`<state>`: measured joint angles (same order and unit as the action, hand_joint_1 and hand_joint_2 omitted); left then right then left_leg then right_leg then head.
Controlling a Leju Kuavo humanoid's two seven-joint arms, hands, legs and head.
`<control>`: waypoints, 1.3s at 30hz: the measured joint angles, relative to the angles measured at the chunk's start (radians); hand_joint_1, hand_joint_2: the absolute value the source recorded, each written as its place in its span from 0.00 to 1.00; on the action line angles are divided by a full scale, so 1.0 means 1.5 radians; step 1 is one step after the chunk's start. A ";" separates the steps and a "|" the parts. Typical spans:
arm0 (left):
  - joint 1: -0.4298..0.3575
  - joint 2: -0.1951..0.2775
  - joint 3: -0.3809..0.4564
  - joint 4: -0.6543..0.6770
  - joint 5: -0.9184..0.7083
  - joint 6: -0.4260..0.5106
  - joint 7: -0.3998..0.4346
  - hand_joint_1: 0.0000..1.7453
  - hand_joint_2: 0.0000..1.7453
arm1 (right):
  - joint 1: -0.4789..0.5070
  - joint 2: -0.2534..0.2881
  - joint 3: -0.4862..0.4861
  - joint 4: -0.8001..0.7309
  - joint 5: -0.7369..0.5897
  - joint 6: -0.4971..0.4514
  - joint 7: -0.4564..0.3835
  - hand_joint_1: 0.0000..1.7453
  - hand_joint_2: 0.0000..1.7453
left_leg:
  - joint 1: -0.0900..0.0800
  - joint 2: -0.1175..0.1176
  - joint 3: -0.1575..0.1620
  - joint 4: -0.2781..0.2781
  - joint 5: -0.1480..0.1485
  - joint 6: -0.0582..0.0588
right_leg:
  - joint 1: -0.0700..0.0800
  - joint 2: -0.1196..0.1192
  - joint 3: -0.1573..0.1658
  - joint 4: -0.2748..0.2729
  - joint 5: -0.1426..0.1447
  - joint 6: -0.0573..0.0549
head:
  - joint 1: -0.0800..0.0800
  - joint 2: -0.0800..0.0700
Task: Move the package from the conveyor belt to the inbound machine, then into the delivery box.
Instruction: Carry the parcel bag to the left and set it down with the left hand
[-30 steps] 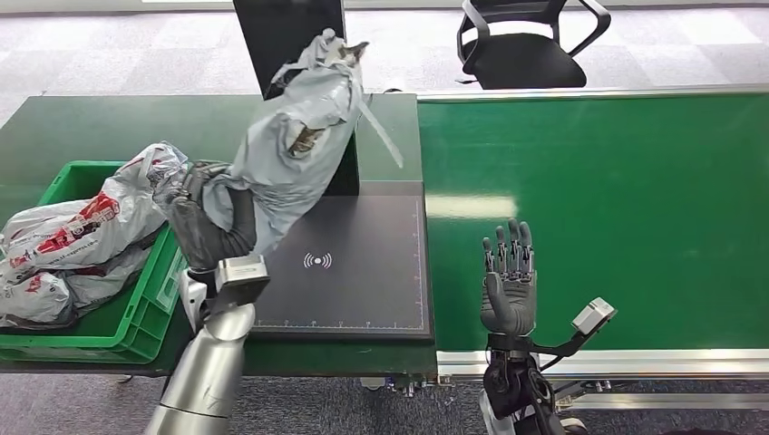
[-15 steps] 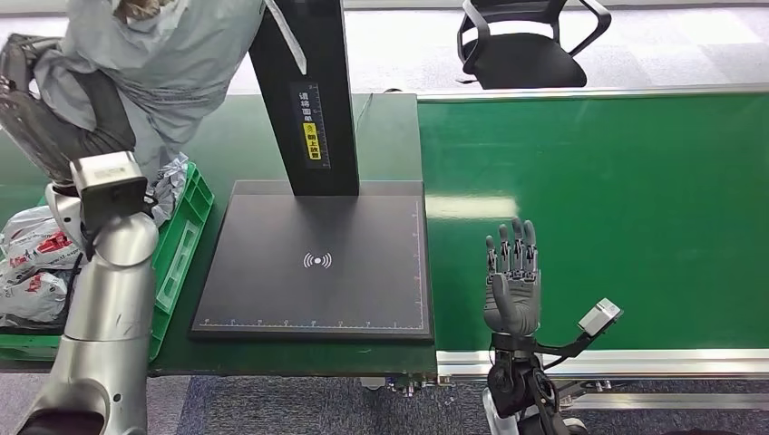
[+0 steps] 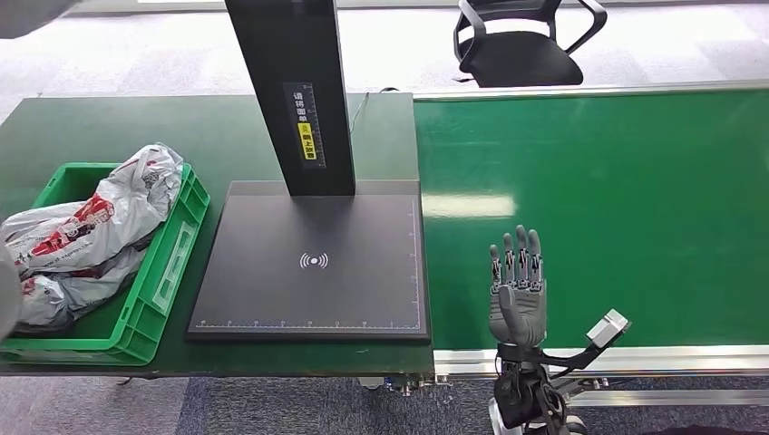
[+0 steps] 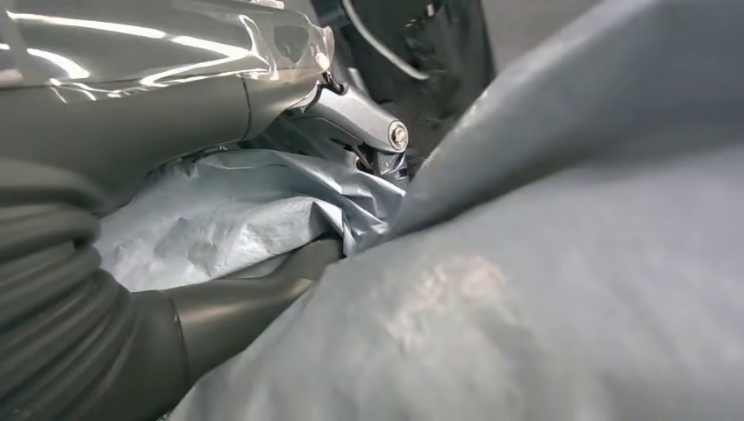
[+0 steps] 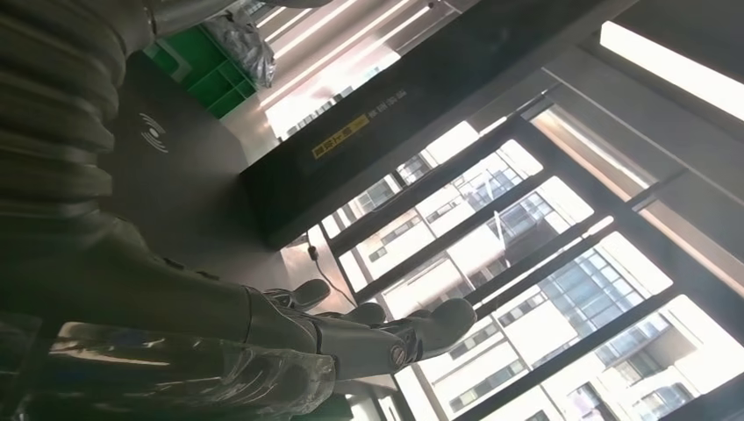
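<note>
The crumpled grey plastic mailer package (image 4: pixel 544 289) shows in the left wrist view, pressed right against the left hand (image 4: pixel 132 342) — the thick grey thumb lies along its folds and wrinkled film bunches beneath the metal linkage. The fingers (image 4: pixel 360 118) themselves are largely hidden by the plastic, so the hold looks like a clasp around the bag, though I cannot tell exactly how they close.

The right hand (image 3: pixel 517 285) stands upright over the near edge of the green conveyor belt (image 3: pixel 617 199), palm up, its fingers (image 3: pixel 519 258) straight, apart and holding nothing. Beside those fingers, toward the left arm, lies the flat black inbound machine pad (image 3: pixel 313 308) with a white signal mark, its black post (image 3: pixel 290 91) rising at the far side. Beyond the pad, on the dark green desk (image 3: pixel 163 118), sits the green plastic delivery box (image 3: pixel 159 281) holding white-and-red printed bags (image 3: pixel 91 227) — well apart from the right fingers
</note>
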<state>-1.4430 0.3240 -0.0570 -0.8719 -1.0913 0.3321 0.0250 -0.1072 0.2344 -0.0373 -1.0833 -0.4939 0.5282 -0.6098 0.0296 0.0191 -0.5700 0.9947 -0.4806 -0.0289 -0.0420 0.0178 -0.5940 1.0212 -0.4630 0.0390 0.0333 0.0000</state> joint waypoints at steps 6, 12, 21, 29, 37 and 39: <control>0.006 0.075 0.042 0.124 -0.058 0.006 -0.005 0.97 1.00 | 0.013 0.008 -0.012 -0.023 0.005 0.002 0.006 0.00 1.00 | 0.000 0.000 0.000 -0.001 0.000 -0.001 | 0.000 0.000 0.000 0.001 0.000 0.000 | 0.000 0.000; 0.125 0.164 0.112 0.172 0.020 0.050 -0.100 0.97 1.00 | 0.024 0.010 -0.026 -0.033 0.004 0.008 0.006 0.00 1.00 | 0.000 0.000 0.000 -0.001 0.000 -0.001 | 0.000 0.000 0.000 0.001 -0.001 -0.001 | 0.000 0.000; 0.508 0.183 0.290 0.075 0.149 0.130 -0.220 0.96 1.00 | 0.040 0.010 -0.035 -0.042 0.004 0.011 -0.001 0.00 1.00 | -0.001 0.002 0.000 -0.001 -0.001 -0.002 | -0.001 0.001 -0.002 0.000 -0.001 -0.002 | 0.001 0.000; 0.605 0.166 0.348 0.039 0.103 0.128 -0.202 0.97 1.00 | 0.049 0.010 -0.037 -0.045 0.002 0.011 -0.004 0.00 1.00 | 0.000 0.000 0.000 -0.001 -0.001 -0.002 | 0.000 0.000 -0.002 0.000 -0.001 -0.002 | 0.001 0.000; 0.587 0.130 0.345 0.056 0.069 0.149 -0.207 0.97 1.00 | 0.054 0.010 -0.036 -0.048 0.000 0.008 -0.007 0.00 1.00 | 0.000 0.000 0.000 0.000 -0.001 -0.002 | 0.000 0.000 -0.001 0.000 -0.001 -0.002 | 0.001 0.000; 0.582 0.120 0.340 0.055 0.069 0.147 -0.208 0.97 1.00 | 0.054 0.010 -0.034 -0.048 -0.001 0.005 -0.009 0.00 1.00 | 0.000 0.000 0.000 0.000 -0.001 -0.002 | 0.000 0.000 -0.001 0.000 -0.001 -0.002 | 0.001 0.000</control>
<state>-0.5694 0.5044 0.4525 -0.7888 -0.9878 0.5523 -0.2875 -0.0267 0.2495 -0.0885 -1.1555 -0.4953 0.5361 -0.6226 0.0300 0.0193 -0.5702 0.9940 -0.4814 -0.0320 -0.0416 0.0182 -0.5962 1.0217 -0.4646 0.0363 0.0341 0.0000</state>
